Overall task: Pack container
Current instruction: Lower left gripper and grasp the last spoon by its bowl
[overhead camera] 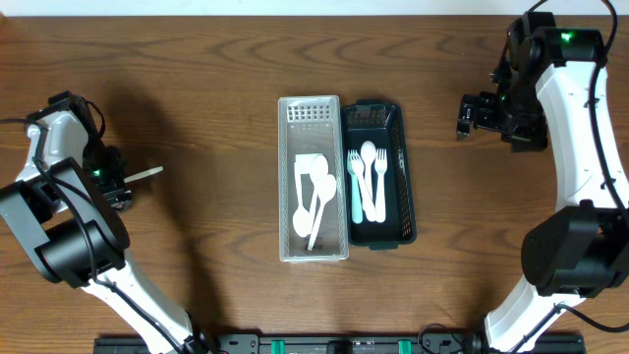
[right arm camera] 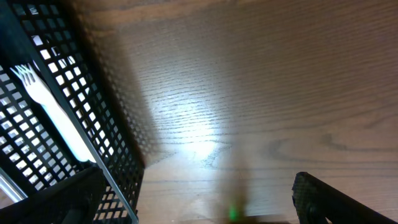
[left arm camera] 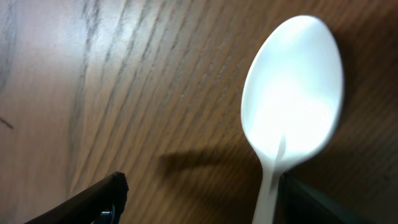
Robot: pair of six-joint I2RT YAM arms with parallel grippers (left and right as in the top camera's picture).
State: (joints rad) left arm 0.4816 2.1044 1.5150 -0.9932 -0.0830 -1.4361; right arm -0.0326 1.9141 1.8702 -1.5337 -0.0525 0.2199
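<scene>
While its jaws stand wide, the left end effector (overhead camera: 123,187) sits by the tabletop's (overhead camera: 216,88) left edge, a white spoon (left arm camera: 292,93) between them. Midway between the side edges, a clear bin (overhead camera: 313,258) of spoons (overhead camera: 313,192) stands just beside a black basket (overhead camera: 385,236) of forks (overhead camera: 369,182). Near the far right corner, the right end effector (overhead camera: 470,110) gapes empty.

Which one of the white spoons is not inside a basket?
The spoon by the left gripper, at the far left of the table. The other spoons I can make out lie inside the white and black baskets in the middle.
</scene>
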